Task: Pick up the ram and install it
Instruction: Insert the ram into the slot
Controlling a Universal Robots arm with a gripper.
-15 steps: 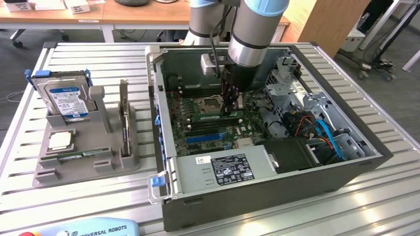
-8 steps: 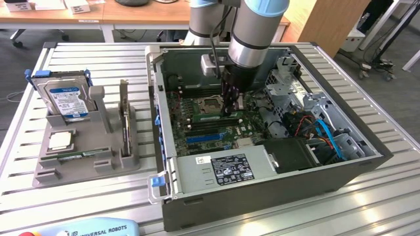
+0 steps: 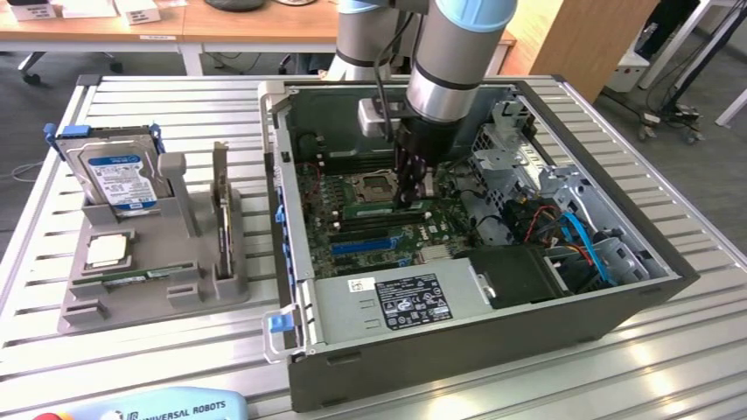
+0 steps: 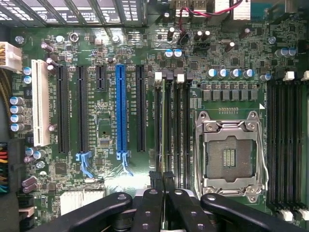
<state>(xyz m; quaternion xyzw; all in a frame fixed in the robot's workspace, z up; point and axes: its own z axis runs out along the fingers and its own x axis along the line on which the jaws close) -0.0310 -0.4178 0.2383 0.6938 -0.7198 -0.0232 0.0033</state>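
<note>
My gripper [image 4: 161,181] is down inside the open computer case [image 3: 467,341], over the memory slots [image 4: 176,130] beside the empty processor socket [image 4: 231,153]. Its two black fingertips [image 4: 155,180] are shut together. The ram [image 4: 161,125] shows edge-on as a thin green strip running out from between them, along the slot nearest the blue expansion slot [image 4: 119,111]. I cannot tell whether it is seated in that slot or just above it. In the exterior view the gripper [image 3: 411,203] and the ram show below the arm's wrist.
A grey parts holder [image 3: 152,289] stands at the exterior view's left with a silver hard drive [image 3: 117,179], a square processor chip [image 3: 105,250] and a green strip [image 3: 131,276] in its front. The case walls, drive cage [image 3: 526,166] and cables [image 3: 578,236] crowd the gripper.
</note>
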